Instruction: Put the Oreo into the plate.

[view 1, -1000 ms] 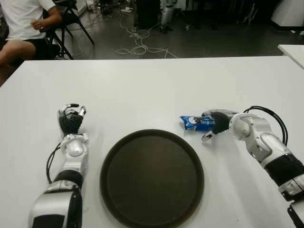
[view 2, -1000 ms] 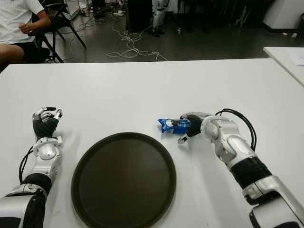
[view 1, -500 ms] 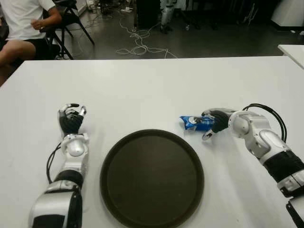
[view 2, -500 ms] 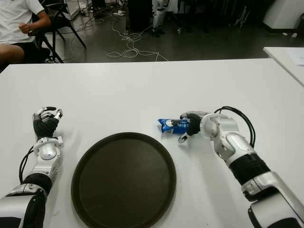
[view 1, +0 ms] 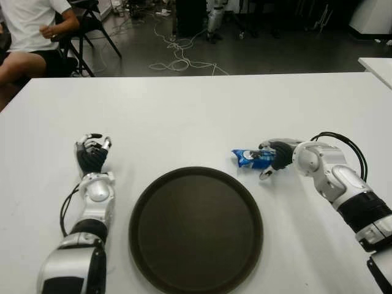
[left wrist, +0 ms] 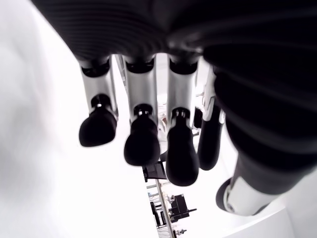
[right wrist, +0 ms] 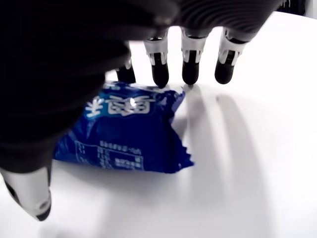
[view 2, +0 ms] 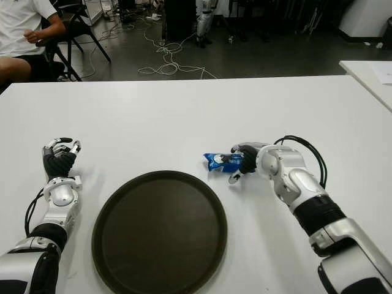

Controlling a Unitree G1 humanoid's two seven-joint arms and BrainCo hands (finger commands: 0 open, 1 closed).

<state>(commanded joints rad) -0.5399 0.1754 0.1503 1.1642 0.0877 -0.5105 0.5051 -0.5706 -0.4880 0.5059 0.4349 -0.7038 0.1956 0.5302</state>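
Reaching in from the right, the right hand (view 1: 274, 160) is at the blue Oreo packet (view 1: 252, 158), which lies flat on the white table (view 1: 196, 110) just past the far-right rim of the dark round plate (view 1: 196, 228). Packet's long axis runs roughly left–right, one end toward the hand. In the right wrist view the fingertips (right wrist: 191, 70) sit along the packet's far edge and the thumb (right wrist: 29, 198) is down at its near side: fingers draped over and bracketing it, but a firm clamp is not evident; packet not lifted.

Left hand (view 1: 90, 154) is well apart, left of the plate; fingers curled, holding nothing. Right hand is clearly the nearer one.

Judgement: grasp step in progress; once closed, the carry is short, toward near-left onto the plate.

Room: dark floor beyond the table with loose cables (view 1: 177, 58); a seated person (view 1: 30, 37) at far left.
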